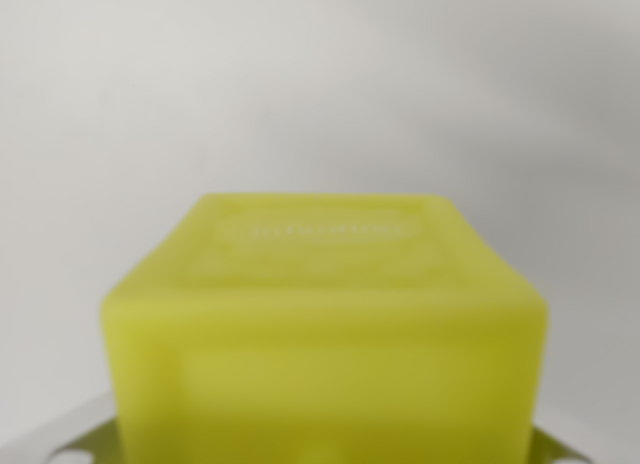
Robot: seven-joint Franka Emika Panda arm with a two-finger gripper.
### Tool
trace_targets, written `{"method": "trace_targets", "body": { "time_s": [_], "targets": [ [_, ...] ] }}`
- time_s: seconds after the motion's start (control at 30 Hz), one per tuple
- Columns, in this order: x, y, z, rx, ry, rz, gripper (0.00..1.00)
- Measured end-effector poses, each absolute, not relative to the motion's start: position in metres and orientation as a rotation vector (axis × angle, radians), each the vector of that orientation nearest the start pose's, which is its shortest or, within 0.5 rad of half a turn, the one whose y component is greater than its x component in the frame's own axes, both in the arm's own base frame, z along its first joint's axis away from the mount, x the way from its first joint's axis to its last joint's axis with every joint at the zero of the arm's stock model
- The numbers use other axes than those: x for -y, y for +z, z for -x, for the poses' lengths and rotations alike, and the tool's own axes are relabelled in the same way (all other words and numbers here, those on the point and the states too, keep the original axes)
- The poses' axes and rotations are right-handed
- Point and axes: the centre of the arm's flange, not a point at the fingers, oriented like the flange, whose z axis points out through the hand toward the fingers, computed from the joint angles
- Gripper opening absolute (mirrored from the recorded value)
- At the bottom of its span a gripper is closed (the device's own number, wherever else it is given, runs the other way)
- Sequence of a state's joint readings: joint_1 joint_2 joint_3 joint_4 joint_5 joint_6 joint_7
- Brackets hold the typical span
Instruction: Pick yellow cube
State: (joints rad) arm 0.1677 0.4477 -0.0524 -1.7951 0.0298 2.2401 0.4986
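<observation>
Right up close, the cube is filling the lower middle of the wrist view. It is bright yellow and a bit blurry because it is sitting so near the camera. Its near face is reaching down past the bottom edge of the picture. Its top face is showing too, tilting away from the camera, with a raised frame shape and some small letters on it that are too fuzzy to read.

At the two bottom corners, pale bits of metal are poking out from behind the cube, one on the wrist view's left and one on the wrist view's right. They are picking up a yellow glow from the cube. The jaws themselves are not showing clearly, so I cannot tell if they are open or closed.

Farther back, a plain grey surface is filling the rest of the picture.
</observation>
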Motion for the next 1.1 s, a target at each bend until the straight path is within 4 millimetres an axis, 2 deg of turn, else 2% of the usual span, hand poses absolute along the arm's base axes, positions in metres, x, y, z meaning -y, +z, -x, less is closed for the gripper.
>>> {"method": "trace_targets", "body": {
  "time_s": [0.83,1.1],
  "targets": [
    [-0.078,0.362,-0.646,-0.619,0.003,3.08,0.0],
    [-0.078,0.365,-0.646,-0.619,0.004,3.08,0.0]
  ]
}}
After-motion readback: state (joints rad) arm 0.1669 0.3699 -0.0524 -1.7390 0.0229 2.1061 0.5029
